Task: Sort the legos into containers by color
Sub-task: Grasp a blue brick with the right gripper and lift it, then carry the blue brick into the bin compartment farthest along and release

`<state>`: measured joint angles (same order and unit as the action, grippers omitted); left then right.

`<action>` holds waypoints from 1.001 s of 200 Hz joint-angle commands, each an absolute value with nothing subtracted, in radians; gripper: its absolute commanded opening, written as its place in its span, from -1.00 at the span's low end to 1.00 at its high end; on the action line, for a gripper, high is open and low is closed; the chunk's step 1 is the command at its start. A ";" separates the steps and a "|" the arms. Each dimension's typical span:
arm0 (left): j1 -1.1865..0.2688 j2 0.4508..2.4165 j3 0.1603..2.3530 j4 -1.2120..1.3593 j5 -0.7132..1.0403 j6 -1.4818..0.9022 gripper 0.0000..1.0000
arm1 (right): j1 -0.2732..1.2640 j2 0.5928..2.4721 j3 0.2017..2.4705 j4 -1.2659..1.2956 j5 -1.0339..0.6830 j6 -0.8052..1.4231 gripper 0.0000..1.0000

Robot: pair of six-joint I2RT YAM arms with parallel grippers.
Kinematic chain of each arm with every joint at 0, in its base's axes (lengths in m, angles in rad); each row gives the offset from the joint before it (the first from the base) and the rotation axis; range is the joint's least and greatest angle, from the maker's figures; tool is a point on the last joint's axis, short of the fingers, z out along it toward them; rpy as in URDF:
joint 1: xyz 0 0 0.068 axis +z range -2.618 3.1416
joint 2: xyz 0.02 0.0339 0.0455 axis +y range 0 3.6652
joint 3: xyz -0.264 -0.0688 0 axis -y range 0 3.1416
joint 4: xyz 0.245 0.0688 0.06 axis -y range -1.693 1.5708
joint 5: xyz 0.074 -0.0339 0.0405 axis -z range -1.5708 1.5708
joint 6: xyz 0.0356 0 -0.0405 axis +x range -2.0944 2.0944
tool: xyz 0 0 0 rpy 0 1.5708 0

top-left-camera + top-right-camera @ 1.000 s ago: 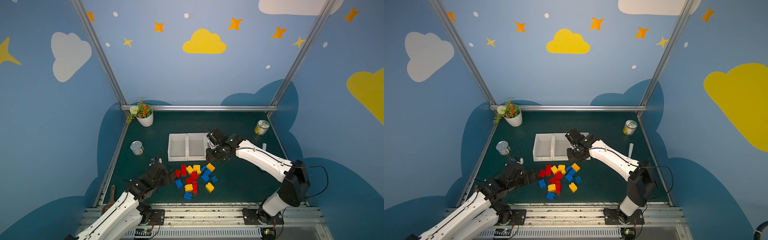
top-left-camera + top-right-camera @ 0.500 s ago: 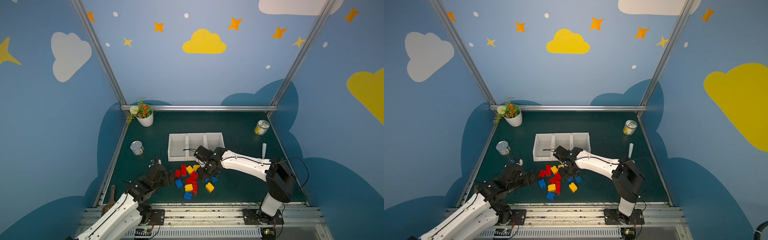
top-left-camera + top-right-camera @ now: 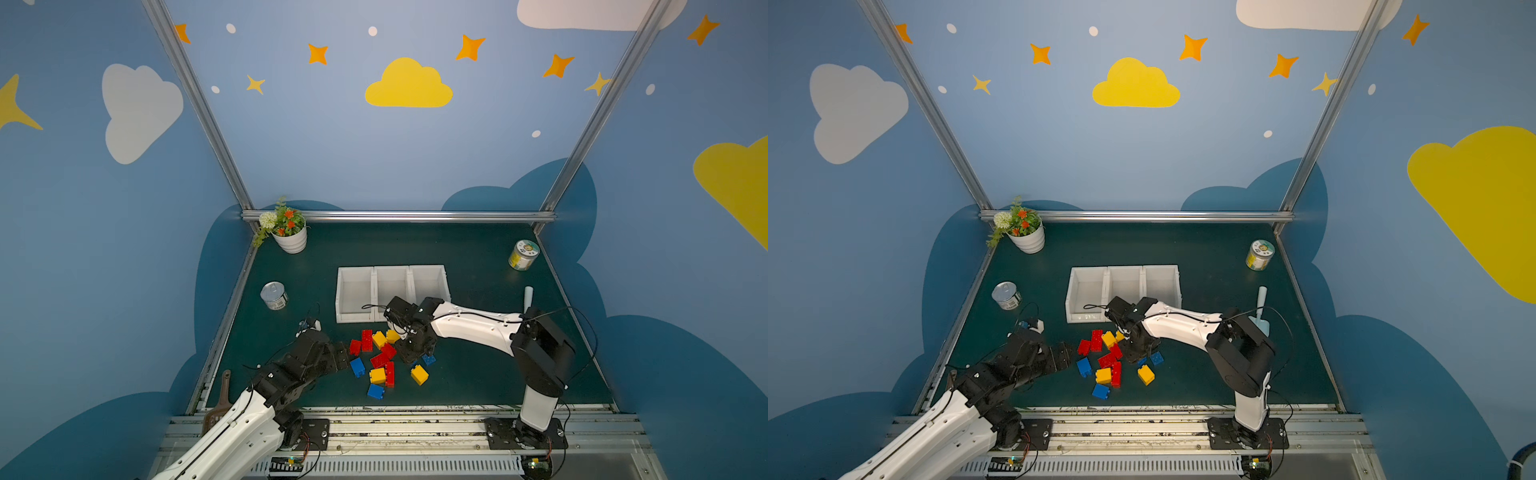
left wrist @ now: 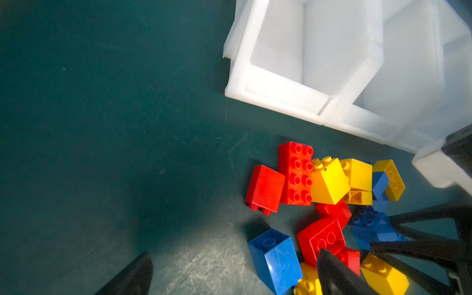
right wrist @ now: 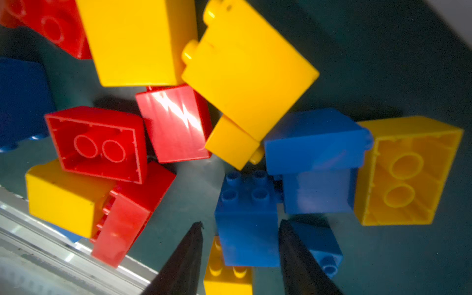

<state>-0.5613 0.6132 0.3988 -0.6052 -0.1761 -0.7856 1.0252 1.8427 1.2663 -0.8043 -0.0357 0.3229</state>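
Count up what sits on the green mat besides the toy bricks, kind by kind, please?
white containers: 3
potted plant: 1
metal can: 1
lidded jar: 1
pale handled tool: 1
brown handled tool: 1
Total: 8

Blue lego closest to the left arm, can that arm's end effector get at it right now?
Probably yes: the left end effector is open right beside the blue lego, with nothing lying between them, though a red lego sits close on its far side.
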 commanded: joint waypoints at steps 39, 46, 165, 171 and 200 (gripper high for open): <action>-0.563 0.605 0.391 -0.625 -0.169 -0.793 0.99 | 1.050 1.878 1.293 -0.811 0.001 0.314 -0.43; -0.563 0.605 0.391 -0.625 -0.170 -0.793 0.99 | 1.052 1.880 1.296 -0.815 0.004 0.319 -0.46; -0.563 0.592 0.390 -0.630 -0.169 -0.785 0.99 | 0.768 1.723 1.523 -0.943 0.115 0.212 -0.53; -0.563 0.594 0.391 -0.629 -0.166 -0.785 0.99 | 0.742 1.738 1.526 -0.937 0.114 0.215 -0.54; -0.563 0.603 0.393 -0.627 -0.154 -0.778 0.99 | 0.667 1.829 1.564 -0.919 0.106 0.229 -0.53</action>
